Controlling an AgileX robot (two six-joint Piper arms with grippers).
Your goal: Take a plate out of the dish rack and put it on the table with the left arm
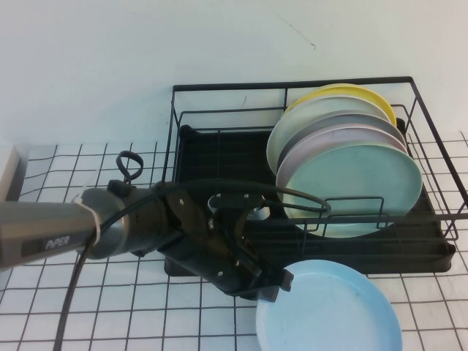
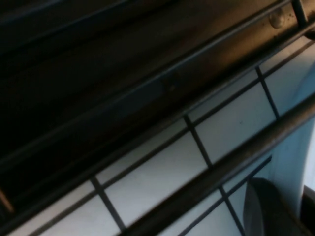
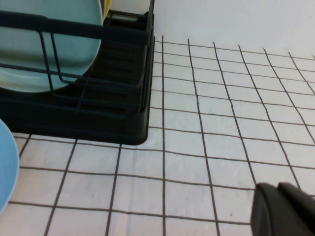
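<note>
The left gripper is closed on the rim of the blue plate, lying on the table before the dish rack; the right gripper is shut and empty.

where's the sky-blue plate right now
In the high view the sky-blue plate lies flat on the table, just in front of the dish rack, right of centre. The left pincer is shut at its left rim.

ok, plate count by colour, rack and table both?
Yellow plate, in the dish rack: 1
Grey plate: 1
Pale pink plate: 1
Mint-green plates: 2
Sky-blue plate, on the table, left hand at its rim: 1
Total: 6
</note>
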